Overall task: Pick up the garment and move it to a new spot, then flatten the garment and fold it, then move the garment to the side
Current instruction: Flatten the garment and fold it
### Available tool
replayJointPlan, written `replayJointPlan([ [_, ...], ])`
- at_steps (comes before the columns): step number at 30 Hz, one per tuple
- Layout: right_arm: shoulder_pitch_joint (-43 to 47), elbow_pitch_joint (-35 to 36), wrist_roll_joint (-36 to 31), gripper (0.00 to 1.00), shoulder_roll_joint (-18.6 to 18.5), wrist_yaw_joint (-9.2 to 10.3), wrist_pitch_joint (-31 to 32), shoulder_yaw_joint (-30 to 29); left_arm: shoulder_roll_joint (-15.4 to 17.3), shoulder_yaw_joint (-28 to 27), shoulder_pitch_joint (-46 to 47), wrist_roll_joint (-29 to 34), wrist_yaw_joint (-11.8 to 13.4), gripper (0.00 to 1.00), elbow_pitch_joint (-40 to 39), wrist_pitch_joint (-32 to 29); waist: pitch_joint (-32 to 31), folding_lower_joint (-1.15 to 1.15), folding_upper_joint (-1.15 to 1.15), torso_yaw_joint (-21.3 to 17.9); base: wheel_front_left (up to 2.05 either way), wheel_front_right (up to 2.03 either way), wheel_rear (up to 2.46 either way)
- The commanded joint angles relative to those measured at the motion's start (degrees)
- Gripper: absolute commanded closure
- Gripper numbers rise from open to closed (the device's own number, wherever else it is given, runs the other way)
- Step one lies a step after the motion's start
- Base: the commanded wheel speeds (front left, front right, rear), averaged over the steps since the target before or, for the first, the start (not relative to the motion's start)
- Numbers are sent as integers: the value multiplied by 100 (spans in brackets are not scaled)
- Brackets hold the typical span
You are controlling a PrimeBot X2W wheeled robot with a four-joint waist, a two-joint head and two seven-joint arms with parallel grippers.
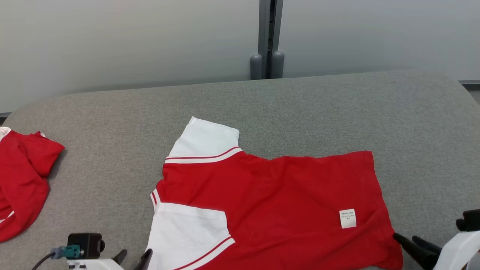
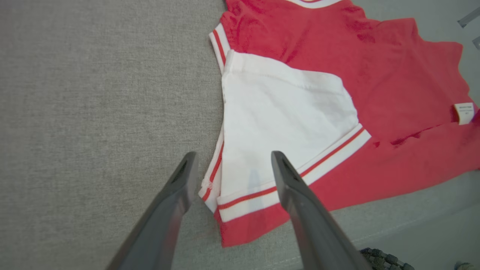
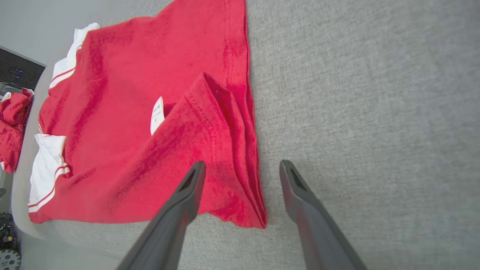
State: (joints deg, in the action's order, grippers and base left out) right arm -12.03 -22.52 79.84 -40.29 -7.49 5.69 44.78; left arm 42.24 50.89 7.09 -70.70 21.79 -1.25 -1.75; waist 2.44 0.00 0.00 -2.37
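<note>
My left gripper (image 2: 232, 157) stands wide and empty, its fingers straddling the striped cuff of the near sleeve (image 2: 285, 120). The left wrist view shows that sleeve folded in over the red shirt (image 1: 277, 195). My right gripper (image 3: 243, 165) is just as wide, holding nothing, over the hem corner. There the right wrist view shows a raised fold beside the label (image 3: 157, 116). From the head view, the shirt lies mid-pad (image 1: 337, 112), with another red garment (image 1: 22, 183) far left.
</note>
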Motion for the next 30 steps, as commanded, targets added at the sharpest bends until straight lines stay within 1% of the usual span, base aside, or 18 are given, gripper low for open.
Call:
replayJointPlan([
  [1, -34, 25, -123, 0, -105, -1, -170, -193, 51, 13, 271, 144, 43, 0, -53, -65, 22, 0, 0, 16, 0, 0, 0],
  [4, -221, -52, -431, 0, -99, -1, -404, -507, 75, 66, 746, 367, -36, 0, -101, -290, 74, 0, 0, 17, 0, 0, 0],
  [6, -424, -241, -694, 0, 12, -1, -563, -735, 70, 50, 1094, 489, -85, 0, -36, -433, 149, 0, 0, -16, 0, 0, 0],
  [10, -914, -575, -1180, 0, 557, -1, -563, -1055, -21, 5, 1888, 700, -346, 0, 273, -658, 427, 0, 0, -113, 0, 0, 0],
  [14, -1467, -978, -1700, 0, 1068, -1, -457, -1315, -171, 1, 2666, 859, -687, 0, 771, -909, 771, 0, 0, -219, 0, 0, 0],
  [15, -1607, -1120, -1867, 0, 1174, -1, -418, -1384, -211, -10, 2878, 894, -773, 0, 903, -989, 871, 0, 0, -245, 0, 0, 0],
  [16, -1607, -1120, -1867, 0, 1174, -1, -418, -1384, -211, -10, 2878, 894, -773, 0, 903, -989, 871, 0, 0, -245, 0, 0, 0],
  [19, -2007, -1407, -2213, 0, 1528, -2, -329, -1569, -351, 8, 3444, 968, -1073, 0, 1346, -1199, 1142, 0, 0, -326, 0, 0, 0],
  [22, -2348, -1562, -2485, 0, 1782, -1, -193, -1673, -475, 75, 3966, 962, -1470, 0, 1757, -1490, 1413, 0, 0, -431, 0, 0, 0],
  [27, -2787, -1673, -2810, 0, 2090, -1, 51, -1775, -629, 172, 4733, 1046, -2042, 0, 2426, -1906, 1820, 0, 0, -599, 0, 0, 0],
  [30, -2957, -1662, -2931, 0, 2251, -1, 221, -1781, -733, 211, 5071, 1016, -2334, 0, 2787, -2116, 2030, 0, 0, -703, 0, 0, 0],
])
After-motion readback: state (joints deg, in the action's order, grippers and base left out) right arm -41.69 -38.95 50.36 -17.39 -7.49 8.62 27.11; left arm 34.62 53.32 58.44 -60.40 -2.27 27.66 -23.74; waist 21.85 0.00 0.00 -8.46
